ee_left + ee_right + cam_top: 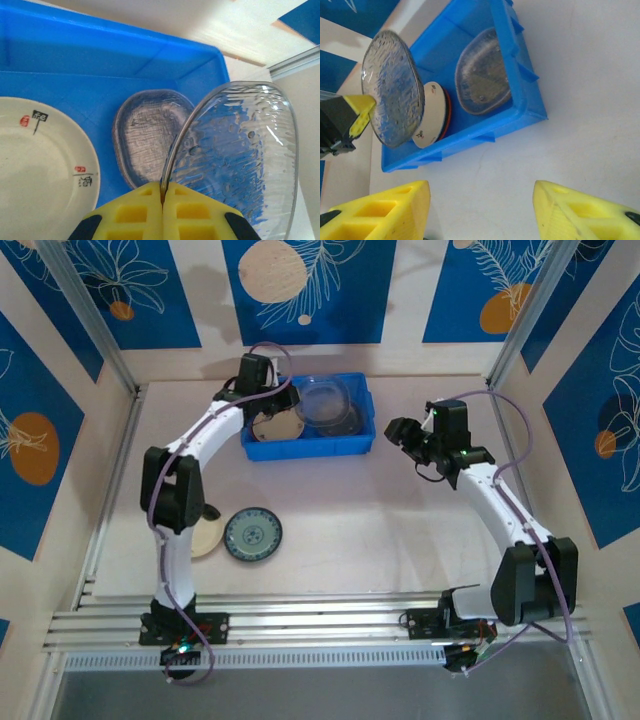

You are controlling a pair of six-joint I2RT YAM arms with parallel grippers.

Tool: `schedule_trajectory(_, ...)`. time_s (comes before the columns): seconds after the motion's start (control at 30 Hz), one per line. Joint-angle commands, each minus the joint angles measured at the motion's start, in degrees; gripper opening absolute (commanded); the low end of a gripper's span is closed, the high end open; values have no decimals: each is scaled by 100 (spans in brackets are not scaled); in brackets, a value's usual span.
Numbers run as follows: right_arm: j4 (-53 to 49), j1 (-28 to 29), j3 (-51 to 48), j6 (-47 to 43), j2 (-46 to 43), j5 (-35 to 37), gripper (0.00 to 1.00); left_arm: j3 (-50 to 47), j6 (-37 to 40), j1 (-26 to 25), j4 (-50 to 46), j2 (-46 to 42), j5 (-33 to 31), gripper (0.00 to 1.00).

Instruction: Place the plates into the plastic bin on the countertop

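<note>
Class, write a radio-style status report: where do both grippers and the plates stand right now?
Left gripper shut on clear plate, over blue bin. Right gripper open, empty. Teal plate and cream plate on countertop. Nothing in the way.

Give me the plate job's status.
Done: a clear ribbed plate and a cream round plate with inked marks lie in the bright-blue plastic bin. In hand: the left end effector pinches another clear plate by its rim over the bin. Left: a teal-patterned plate and a beige plate on the countertop; the right end effector is open, empty.
</note>
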Motion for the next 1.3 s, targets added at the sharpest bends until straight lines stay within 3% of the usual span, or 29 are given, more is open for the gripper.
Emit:
schedule_trajectory(0.0,8,-48,-30,-53,116,-242,57,602,-206,-148,-45,484,-75,0)
schedule_trajectory(0.3,-77,-147,67,-125,301,-312,57,1624,-479,-297,-165,1630,-142,0)
schedule_trajectory(1.1,-62,-166,180,-119,521,-426,57,2235,-545,-410,-305,2342,-161,0)
schedule_trajectory(1.17,-55,-159,191,-108,530,-433,57,2235,-526,-412,-328,2331,-209,6)
schedule_trajectory(1.27,-59,-142,207,-99,541,-428,56,2253,-518,-412,-366,2315,-286,25)
